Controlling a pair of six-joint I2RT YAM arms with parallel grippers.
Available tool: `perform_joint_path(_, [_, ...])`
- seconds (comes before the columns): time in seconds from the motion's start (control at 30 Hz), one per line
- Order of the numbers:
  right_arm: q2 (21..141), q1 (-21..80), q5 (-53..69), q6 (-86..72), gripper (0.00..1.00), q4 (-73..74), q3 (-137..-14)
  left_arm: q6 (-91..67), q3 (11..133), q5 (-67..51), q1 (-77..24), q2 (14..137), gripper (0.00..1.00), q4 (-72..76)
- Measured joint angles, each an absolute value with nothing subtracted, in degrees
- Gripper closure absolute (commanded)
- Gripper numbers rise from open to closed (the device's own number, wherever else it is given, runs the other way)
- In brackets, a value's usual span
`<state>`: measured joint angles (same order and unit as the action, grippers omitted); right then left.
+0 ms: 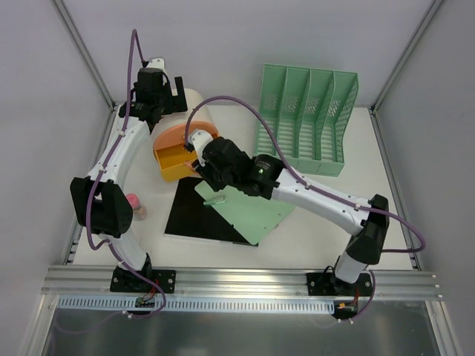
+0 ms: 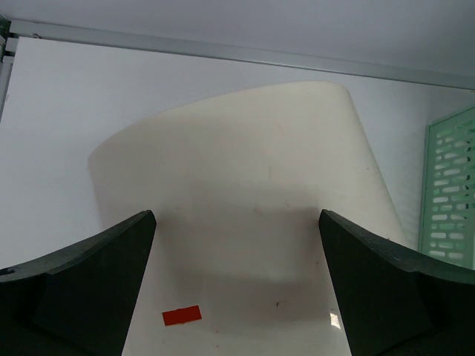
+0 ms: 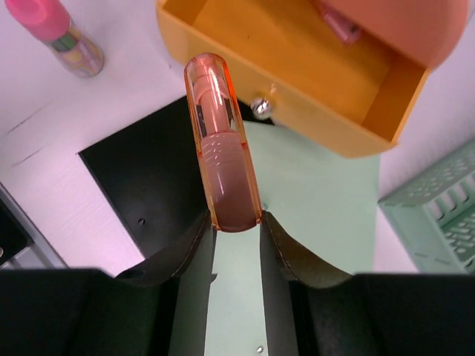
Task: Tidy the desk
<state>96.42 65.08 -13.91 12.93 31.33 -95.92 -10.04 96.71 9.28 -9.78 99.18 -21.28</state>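
On the flat matte white counter, a small pink-capped bottle sits far left; the left fingers gape wide facing a cream cylinder; the right fingers pinch a translucent orange plastic tube near an orange open box; a mint-green slotted file rack sits right

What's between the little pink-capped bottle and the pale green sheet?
A black sheet, flat on the desk, with the green sheet overlapping its edge; the top view shows it best.
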Motion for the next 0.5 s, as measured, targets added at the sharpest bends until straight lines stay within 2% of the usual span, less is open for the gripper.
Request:
perform_joint_path(0.3, [107.46, 58.59, -5.87, 23.33, 0.78, 39.53, -117.47, -10.04, 96.77, 9.23, -9.78, 99.26, 0.05, -21.26])
perform_joint_path(0.5, [112.12, 57.6, -0.01, 27.57, 0.78, 44.12, -124.11, -10.04, 97.17, 9.06, -9.76, 99.66, 0.05, -21.28])
